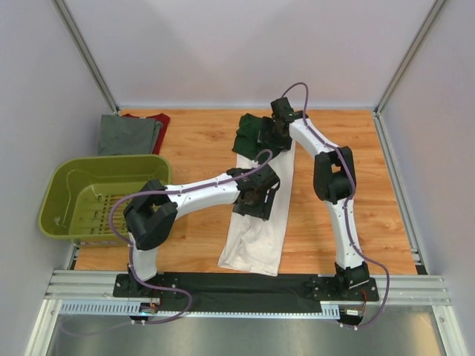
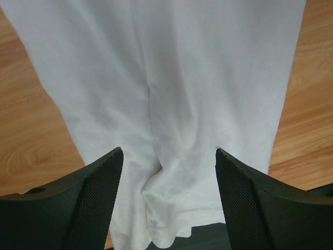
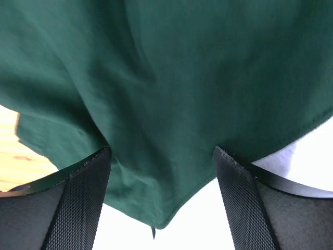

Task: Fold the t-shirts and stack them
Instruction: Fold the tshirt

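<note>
Smooth wooden counter (image 1: 200,148), orange-brown. At its left side, a green plastic basket (image 1: 67,185) with slots in the bottom. In the middle, a soft white shirt (image 1: 256,237), folded into a long flat strip, with a dark green top part (image 1: 249,137) bunched at the far end. In the far left corner, a folded grey shirt (image 1: 126,133) on top of a dark red shirt (image 1: 157,119). Left end effector (image 1: 256,196) low over the middle of the white cloth, fingers wide apart, holding nothing. Right end effector (image 1: 271,137) stretched far out over the green part, also spread wide, gripping nothing.
</note>
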You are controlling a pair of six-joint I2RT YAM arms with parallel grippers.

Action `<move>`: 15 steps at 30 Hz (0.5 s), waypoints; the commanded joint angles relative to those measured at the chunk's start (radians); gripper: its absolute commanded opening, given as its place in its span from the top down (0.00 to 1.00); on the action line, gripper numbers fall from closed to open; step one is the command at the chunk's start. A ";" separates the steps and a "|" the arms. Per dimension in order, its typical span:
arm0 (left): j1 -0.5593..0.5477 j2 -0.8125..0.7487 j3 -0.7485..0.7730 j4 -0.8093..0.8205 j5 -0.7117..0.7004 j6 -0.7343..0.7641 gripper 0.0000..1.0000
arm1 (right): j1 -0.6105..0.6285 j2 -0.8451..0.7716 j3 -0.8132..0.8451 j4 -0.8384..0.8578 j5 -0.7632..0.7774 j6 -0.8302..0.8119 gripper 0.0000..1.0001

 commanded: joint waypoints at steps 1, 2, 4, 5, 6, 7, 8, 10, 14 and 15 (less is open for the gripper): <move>-0.006 0.028 -0.005 0.056 0.035 -0.040 0.22 | -0.001 0.017 0.078 0.039 0.030 -0.004 0.19; -0.012 0.048 -0.002 0.051 0.039 -0.044 0.22 | -0.003 0.043 0.101 0.039 0.026 -0.007 0.19; -0.017 0.067 0.015 0.045 0.058 -0.052 0.22 | -0.001 0.074 0.144 0.027 0.021 -0.003 0.19; -0.018 0.087 0.021 0.039 0.064 -0.052 0.22 | -0.003 0.106 0.164 0.024 0.015 -0.003 0.19; -0.018 0.096 0.033 0.038 0.069 -0.052 0.22 | -0.001 0.123 0.208 0.024 0.013 0.000 0.18; -0.017 0.117 0.042 0.024 0.076 -0.044 0.22 | -0.001 0.140 0.230 0.024 0.012 0.006 0.18; -0.017 0.128 0.054 0.018 0.081 -0.037 0.22 | -0.001 0.169 0.253 0.024 0.009 0.010 0.18; -0.017 0.141 0.081 0.021 0.105 -0.017 0.22 | -0.001 0.194 0.298 0.037 0.004 0.019 0.17; -0.015 0.168 0.111 0.038 0.133 0.040 0.22 | -0.001 0.243 0.321 0.082 -0.031 0.049 0.16; -0.012 0.176 0.125 0.036 0.141 0.045 0.22 | -0.001 0.250 0.330 0.087 -0.037 0.056 0.17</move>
